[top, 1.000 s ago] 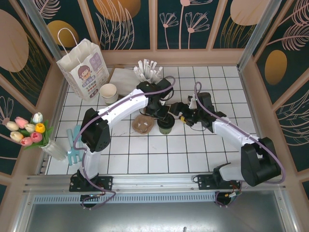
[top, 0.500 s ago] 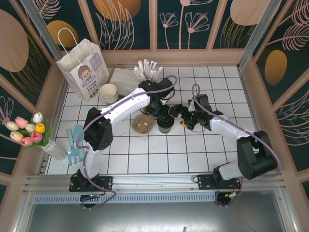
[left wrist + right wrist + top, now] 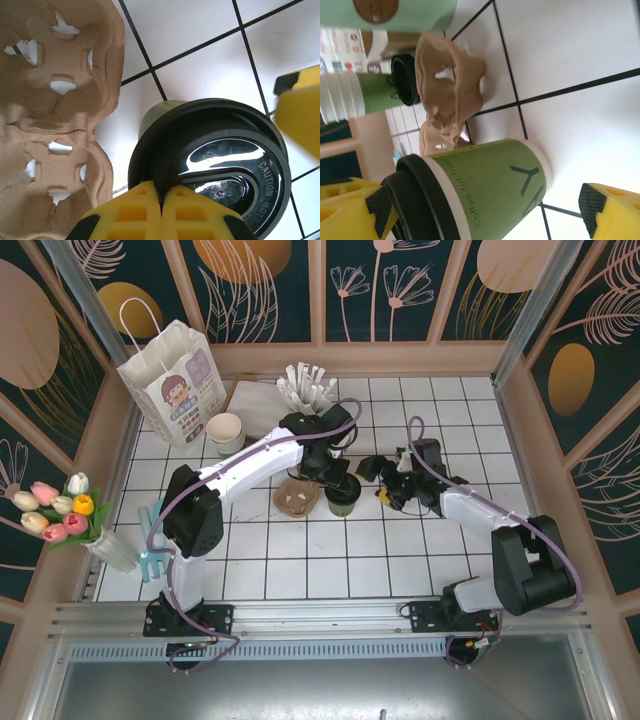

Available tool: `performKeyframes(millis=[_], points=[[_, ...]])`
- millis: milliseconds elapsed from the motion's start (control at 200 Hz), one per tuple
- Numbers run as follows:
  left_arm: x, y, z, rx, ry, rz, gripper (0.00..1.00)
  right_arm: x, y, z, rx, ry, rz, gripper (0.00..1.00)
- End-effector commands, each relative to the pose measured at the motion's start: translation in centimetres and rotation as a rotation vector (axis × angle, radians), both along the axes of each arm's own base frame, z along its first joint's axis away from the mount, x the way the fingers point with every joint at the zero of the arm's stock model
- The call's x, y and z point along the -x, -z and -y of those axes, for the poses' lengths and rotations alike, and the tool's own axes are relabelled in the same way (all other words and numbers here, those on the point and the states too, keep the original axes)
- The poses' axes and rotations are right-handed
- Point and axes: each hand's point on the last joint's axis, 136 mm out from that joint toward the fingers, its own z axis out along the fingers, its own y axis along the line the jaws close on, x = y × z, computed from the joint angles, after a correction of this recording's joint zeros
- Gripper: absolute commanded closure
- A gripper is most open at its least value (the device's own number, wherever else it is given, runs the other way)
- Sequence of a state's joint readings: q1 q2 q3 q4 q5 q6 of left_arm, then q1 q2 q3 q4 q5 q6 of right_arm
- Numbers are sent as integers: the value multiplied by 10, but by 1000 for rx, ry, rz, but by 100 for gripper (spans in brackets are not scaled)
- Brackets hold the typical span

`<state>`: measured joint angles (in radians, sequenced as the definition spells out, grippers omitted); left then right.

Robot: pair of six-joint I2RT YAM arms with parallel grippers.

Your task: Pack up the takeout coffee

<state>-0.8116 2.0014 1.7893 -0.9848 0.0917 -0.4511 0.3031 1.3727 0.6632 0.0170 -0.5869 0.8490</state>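
The takeout coffee (image 3: 342,500), a green paper cup with a black lid (image 3: 220,160), stands upright on the white tiles beside a brown cardboard carrier (image 3: 296,497). My left gripper (image 3: 333,478) hangs right over it. Its yellow fingers (image 3: 161,202) are shut together, tips against the near rim of the lid. My right gripper (image 3: 383,480) is open just to the cup's right. In the right wrist view the cup (image 3: 490,185) lies between the spread fingers of that gripper (image 3: 486,206), untouched by either of them.
A paper bag (image 3: 172,380) stands at the back left, with stacked cream cups (image 3: 226,430) in front of it and a holder of white straws (image 3: 308,388) to its right. Flowers in a vase (image 3: 55,510) and a teal item (image 3: 152,540) sit at the left edge.
My right gripper has shifted a little beside the cup, staying open. The left gripper and the cup have held their places.
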Motion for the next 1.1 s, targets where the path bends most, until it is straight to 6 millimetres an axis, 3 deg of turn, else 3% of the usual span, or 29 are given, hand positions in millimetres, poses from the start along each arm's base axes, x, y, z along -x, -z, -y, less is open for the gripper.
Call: performKeyframes(millis=[0,365,470,585,666,786,886,1096], points=[[17,37,-14,-96,-10,-97,100,-4,-9,0,-61,3,23,2],[17,38,-9,-74,-9,-107,100,15,18,-12,-57,-95,-64,3],[19,42,-8,-67,-8,-111,100,21,37,-10,-13,-110,-91,3],[26,52,-12,-61,-23,-134,100,41,67,-5,21,-118,-182,4],[28,55,-14,-67,-28,-136,100,40,63,-8,-4,-129,-158,4],[25,51,-13,-65,-25,-126,100,15,34,-23,-46,-200,-59,4],[22,46,-11,-58,-28,-115,100,2,21,-33,-68,-242,-28,4],[21,42,-7,-42,-35,-119,100,6,39,-49,-75,-316,-93,4]])
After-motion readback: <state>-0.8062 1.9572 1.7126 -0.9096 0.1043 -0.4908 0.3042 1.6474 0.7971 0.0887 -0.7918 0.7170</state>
